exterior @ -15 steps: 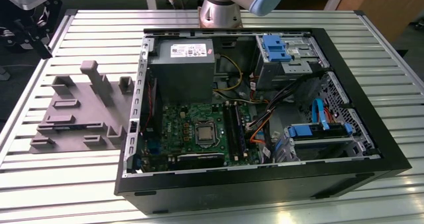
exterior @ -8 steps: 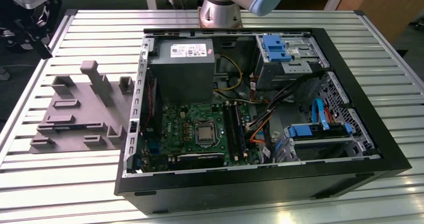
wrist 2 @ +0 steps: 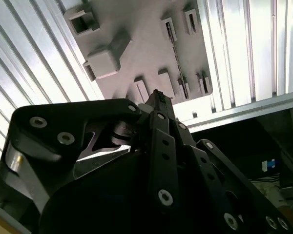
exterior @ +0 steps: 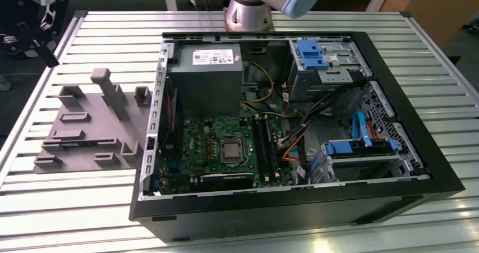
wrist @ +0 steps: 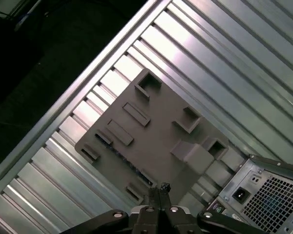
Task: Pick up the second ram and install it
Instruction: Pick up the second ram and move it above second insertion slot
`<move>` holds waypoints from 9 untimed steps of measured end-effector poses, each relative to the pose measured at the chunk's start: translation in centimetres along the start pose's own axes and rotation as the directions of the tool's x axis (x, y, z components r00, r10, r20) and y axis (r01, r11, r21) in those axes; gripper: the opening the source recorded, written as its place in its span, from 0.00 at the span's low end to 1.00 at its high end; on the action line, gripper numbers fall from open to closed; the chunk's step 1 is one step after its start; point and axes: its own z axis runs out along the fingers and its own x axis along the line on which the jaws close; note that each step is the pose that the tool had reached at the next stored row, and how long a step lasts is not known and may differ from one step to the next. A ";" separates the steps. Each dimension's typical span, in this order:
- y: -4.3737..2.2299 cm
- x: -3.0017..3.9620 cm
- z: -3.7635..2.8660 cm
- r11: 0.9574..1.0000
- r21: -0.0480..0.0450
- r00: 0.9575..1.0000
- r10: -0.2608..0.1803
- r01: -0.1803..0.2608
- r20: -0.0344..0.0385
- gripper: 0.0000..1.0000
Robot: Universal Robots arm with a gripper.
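Observation:
The second ram shows as a thin dark strip standing on edge between low blocks of the grey fixture tray. In the second wrist view the ram is a narrow dark line on the same tray. My gripper hangs well above the tray, over the edge near the ram, its two fingertips together with nothing between them. The second wrist view shows the gripper the same way, shut and empty. The tray lies to the exterior view's left of the computer case.
An open black computer case lies on the slatted aluminium table. Inside it are a green motherboard with long black memory slots, a grey power supply, cables and blue drive brackets. The table's edge drops to a dark floor.

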 end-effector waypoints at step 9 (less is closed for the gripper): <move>0.00 0.00 0.04 0.998 -0.001 0.998 -0.065 0.065 -0.003 0.11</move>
